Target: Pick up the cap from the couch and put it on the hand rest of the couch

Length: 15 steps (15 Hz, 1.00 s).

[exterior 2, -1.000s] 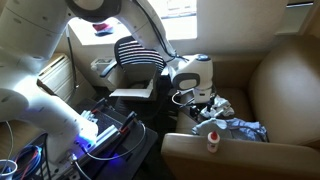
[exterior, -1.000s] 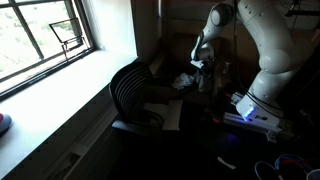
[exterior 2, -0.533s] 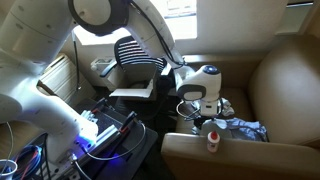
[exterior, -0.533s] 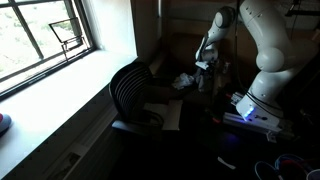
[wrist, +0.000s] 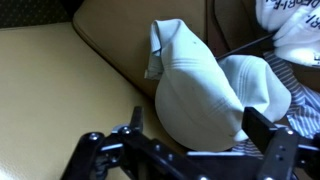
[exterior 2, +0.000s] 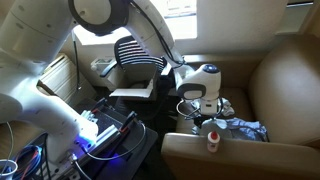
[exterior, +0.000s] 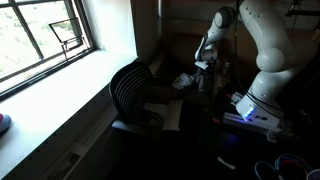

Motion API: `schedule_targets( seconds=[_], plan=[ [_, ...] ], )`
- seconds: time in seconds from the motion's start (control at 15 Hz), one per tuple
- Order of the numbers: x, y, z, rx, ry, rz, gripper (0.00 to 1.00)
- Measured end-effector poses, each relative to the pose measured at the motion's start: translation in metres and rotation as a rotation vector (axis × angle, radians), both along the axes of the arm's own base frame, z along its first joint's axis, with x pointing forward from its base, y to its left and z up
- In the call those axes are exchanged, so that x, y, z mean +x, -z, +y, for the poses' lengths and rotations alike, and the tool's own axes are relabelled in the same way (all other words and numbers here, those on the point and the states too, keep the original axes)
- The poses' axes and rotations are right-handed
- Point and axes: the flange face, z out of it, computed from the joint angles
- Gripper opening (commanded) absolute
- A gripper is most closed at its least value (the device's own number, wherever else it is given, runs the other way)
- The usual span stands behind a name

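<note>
A white cap lies on the brown couch seat in the wrist view. My gripper is open, with one finger on each side of the cap's near end, low over it. In one exterior view the gripper hangs down over the couch seat and hides part of the cap. The couch's tall back rises behind. The padded brown hand rest runs along the near side in an exterior view.
Loose clothes lie on the seat beside the cap. A small white bottle with a red top stands on the hand rest. A black ribbed chair stands beside the couch.
Between one second and half a second ago the gripper moved along the seat toward the clothes and lowered. It has not visibly moved since.
</note>
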Motion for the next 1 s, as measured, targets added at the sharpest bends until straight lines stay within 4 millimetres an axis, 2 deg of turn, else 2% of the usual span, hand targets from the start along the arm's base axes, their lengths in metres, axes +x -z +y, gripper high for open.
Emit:
schedule_targets(
  seconds=[0.6, 1.0],
  plan=[
    [0.001, 0.001, -0.001, -0.012, 0.02, -0.004, 1.0],
    [0.001, 0.028, -0.007, -0.02, 0.054, -0.011, 1.0]
  ],
)
